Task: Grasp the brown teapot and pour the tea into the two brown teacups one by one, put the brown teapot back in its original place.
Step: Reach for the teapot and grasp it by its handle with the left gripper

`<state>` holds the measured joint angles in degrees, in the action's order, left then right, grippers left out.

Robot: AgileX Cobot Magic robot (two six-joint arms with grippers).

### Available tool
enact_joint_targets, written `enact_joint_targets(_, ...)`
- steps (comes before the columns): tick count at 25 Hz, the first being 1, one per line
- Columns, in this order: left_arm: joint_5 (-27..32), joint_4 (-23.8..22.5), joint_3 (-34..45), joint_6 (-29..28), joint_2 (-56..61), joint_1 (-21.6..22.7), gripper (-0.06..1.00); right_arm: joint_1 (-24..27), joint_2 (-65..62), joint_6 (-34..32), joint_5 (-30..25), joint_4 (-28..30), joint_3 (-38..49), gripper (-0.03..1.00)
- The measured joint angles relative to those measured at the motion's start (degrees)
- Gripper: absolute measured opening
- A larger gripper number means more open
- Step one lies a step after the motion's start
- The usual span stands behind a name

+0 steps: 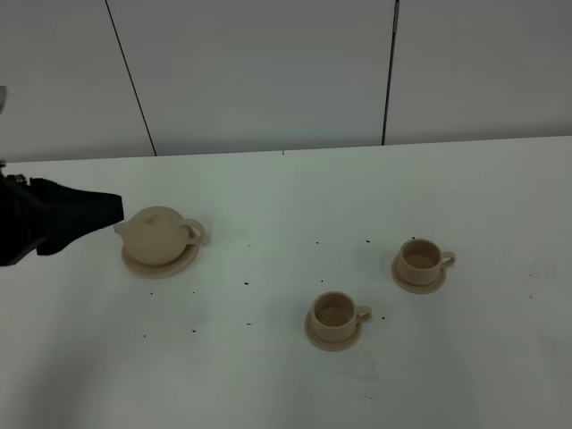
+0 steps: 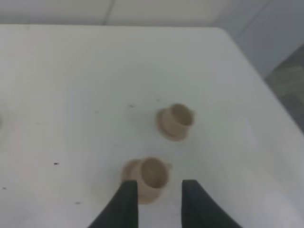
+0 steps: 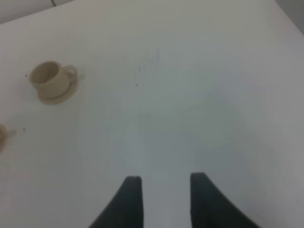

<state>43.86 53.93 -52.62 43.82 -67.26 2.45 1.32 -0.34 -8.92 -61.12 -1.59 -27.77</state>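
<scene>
Left gripper [image 2: 159, 183]: two dark fingers [image 2: 127, 202] stood partly apart with nothing between them. Right gripper [image 3: 165, 178]: likewise parted and empty, over the white table [image 3: 199, 95].

Count: one brown teapot [image 1: 157, 234], two brown teacups, three saucers.

The teapot, lid on, sat on the wide saucer [image 1: 143, 265] just beside the left gripper's tip, spout toward it and handle away; contact could not be told. The nearer teacup [image 1: 334, 312] and farther teacup [image 1: 419, 258], each on its own small saucer [image 1: 332, 340], stood well ahead of that gripper and apart from each other. Scattered dark specks [image 1: 247, 283] dotted the table between.

Cup contents: could not be told.
</scene>
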Motion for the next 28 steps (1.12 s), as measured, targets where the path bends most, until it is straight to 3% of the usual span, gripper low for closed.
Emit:
enact_joint_targets(7, -2.5, -15.9, -10.8, -12.1, -12.3, -12.1, 0.28, 0.0, 0.0, 0.0, 0.0, 0.0, 0.0, 0.24)
enact_joint_targets(15, -2.3, -41.0, -22.8, -29.5, -23.7, -22.3, 0.28, 0.0, 0.0, 0.0, 0.0, 0.0, 0.0, 0.24)
enact_joint_targets(24, -0.4, -59.6, -27.3, -30.8, -32.7, -30.7, 0.28, 0.0, 0.0, 0.0, 0.0, 0.0, 0.0, 0.24)
enact_joint_targets(28, -0.4, -61.8, -27.3, -32.3, -35.5, -31.7, 0.28, 0.0, 0.0, 0.0, 0.0, 0.0, 0.0, 0.24)
